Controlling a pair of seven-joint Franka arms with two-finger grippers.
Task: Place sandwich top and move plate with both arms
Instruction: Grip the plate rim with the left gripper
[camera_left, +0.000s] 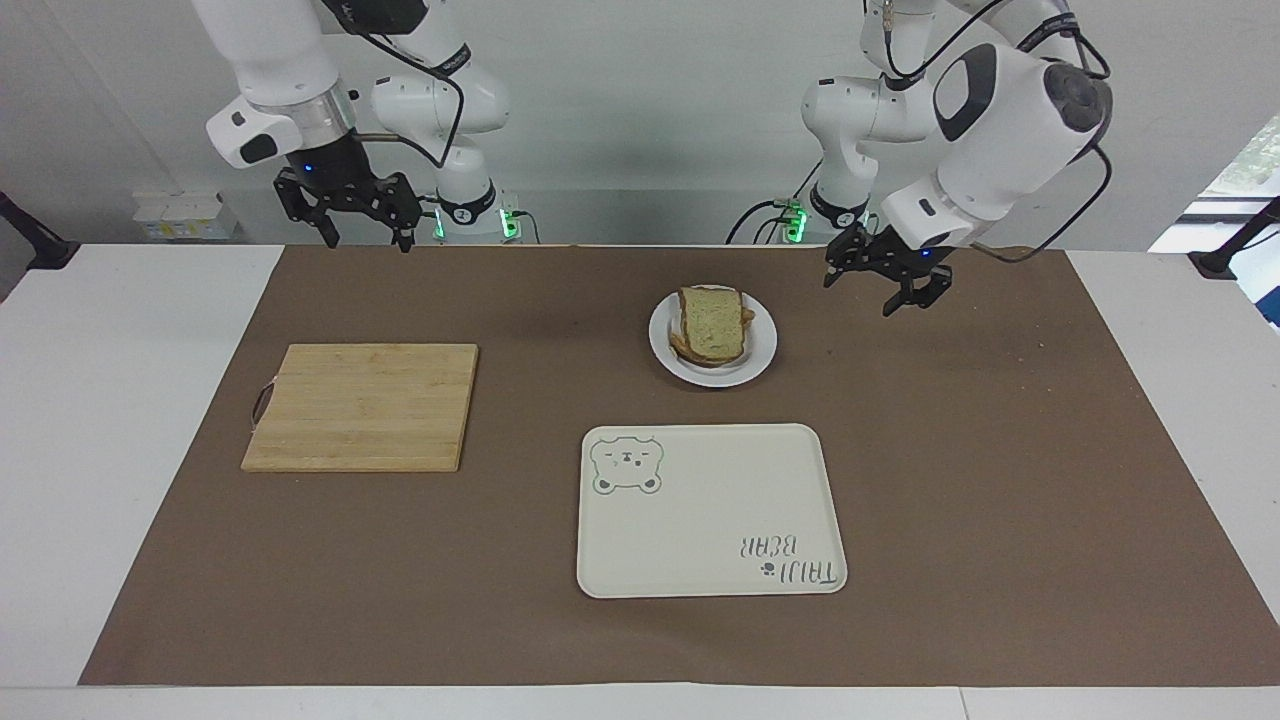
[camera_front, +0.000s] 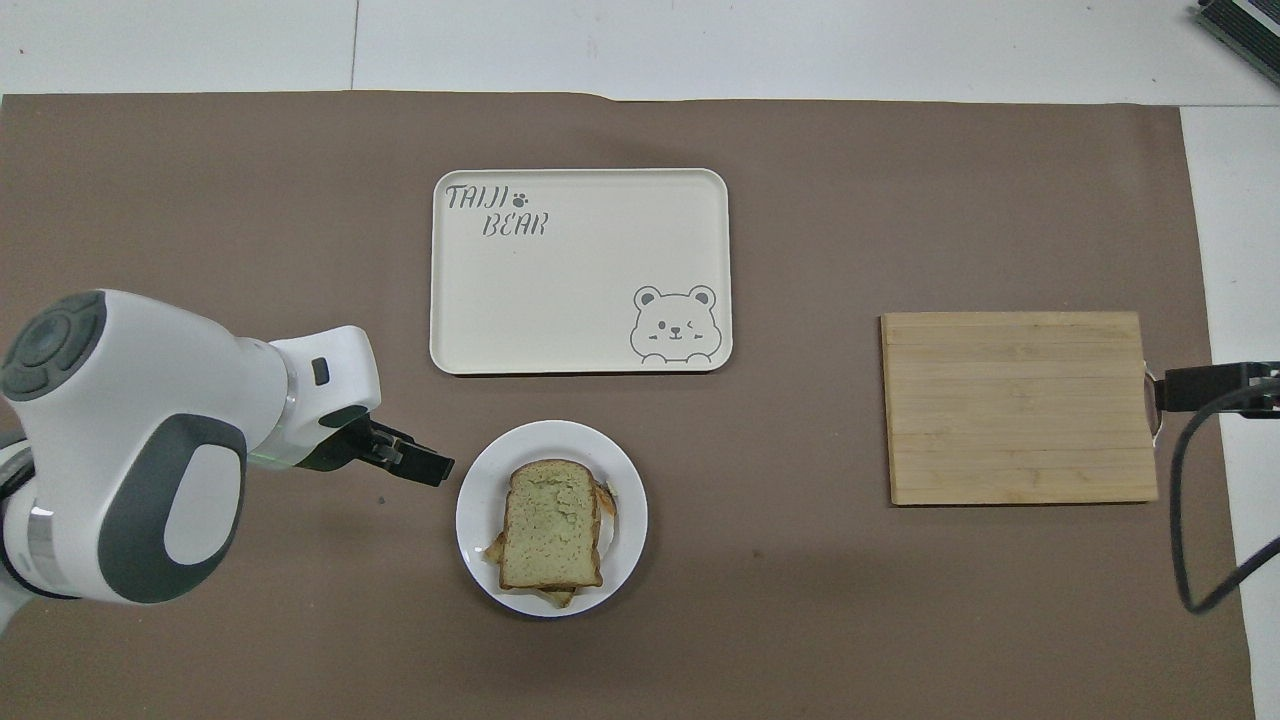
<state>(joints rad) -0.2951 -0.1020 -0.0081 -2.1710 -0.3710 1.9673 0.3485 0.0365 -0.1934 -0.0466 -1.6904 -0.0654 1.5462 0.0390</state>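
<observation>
The sandwich top, a pale green-flecked slice with brown crust, lies on top of the stacked sandwich on the small white plate, which sits on the brown mat near the robots. From overhead the slice covers less than half of the plate. My left gripper hangs open and empty high over the mat, just beside the plate toward the left arm's end; in the overhead view the left gripper almost reaches the plate's rim. My right gripper is open and empty, raised over the mat's edge at the robots' end.
A cream tray with a bear drawing lies farther from the robots than the plate. A wooden cutting board lies bare toward the right arm's end. The brown mat covers most of the table.
</observation>
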